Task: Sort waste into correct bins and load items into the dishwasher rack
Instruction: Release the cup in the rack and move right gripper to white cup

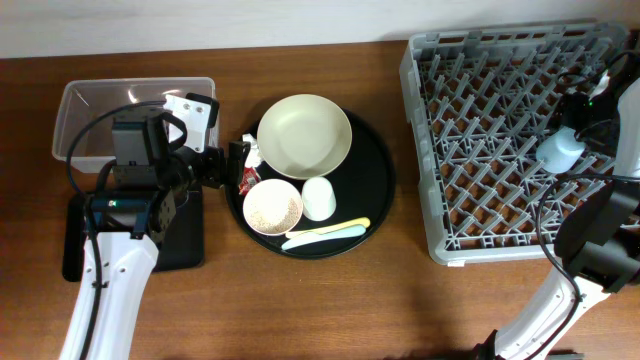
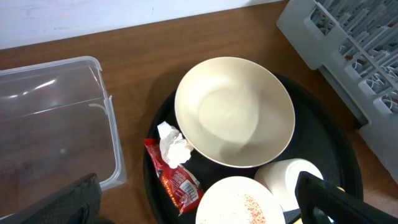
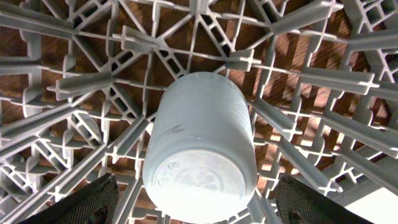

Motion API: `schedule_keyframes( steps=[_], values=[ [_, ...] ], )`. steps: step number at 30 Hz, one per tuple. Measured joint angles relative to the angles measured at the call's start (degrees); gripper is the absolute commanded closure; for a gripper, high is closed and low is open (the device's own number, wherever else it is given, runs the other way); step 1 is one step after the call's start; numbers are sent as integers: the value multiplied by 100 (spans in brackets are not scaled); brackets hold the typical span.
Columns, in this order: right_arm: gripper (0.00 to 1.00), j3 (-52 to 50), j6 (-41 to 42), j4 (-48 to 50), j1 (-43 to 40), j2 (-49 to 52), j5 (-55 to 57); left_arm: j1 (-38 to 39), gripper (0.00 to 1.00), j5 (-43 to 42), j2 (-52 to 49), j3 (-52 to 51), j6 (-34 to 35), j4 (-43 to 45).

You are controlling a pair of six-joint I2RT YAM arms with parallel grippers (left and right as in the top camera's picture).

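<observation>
A round black tray (image 1: 375, 180) holds the large cream bowl (image 1: 304, 135), a small white bowl (image 1: 272, 207) with rice grains inside, a white cup (image 1: 318, 198), and yellow (image 1: 335, 227) and pale blue (image 1: 312, 241) utensils. The red wrapper (image 2: 178, 182) and white tissue scrap (image 2: 173, 144) lie at the tray's left rim. My left gripper (image 1: 236, 165) is open and empty just left of the wrapper. The light blue cup (image 3: 202, 146) lies in the grey dishwasher rack (image 1: 480, 60). My right gripper (image 3: 199, 205) is open, its fingers either side of the cup without touching.
A clear plastic tub (image 1: 80, 100) stands at the back left, empty. A shallow black rectangular tray (image 1: 190, 245) lies in front of it, partly under my left arm. The rack's corner shows in the left wrist view (image 2: 348, 43).
</observation>
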State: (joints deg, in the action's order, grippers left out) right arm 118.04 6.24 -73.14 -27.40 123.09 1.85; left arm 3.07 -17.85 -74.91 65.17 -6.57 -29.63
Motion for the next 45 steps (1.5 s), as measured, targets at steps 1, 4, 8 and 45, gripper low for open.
schedule_keyframes(
  steps=[1,4,8,45],
  values=[
    [8,2,-9,-68,0,0,-37,0,0,0,0,0,0,2],
    [5,90,-59,-354,0,-2,-262,0,0,0,0,0,0,4],
    [4,625,-345,-708,17,-179,-848,0,0,0,0,0,0,9],
    [18,894,-603,-1528,6594,938,-114,-1119,0,2625,706,0,1182,-697]
  ],
)
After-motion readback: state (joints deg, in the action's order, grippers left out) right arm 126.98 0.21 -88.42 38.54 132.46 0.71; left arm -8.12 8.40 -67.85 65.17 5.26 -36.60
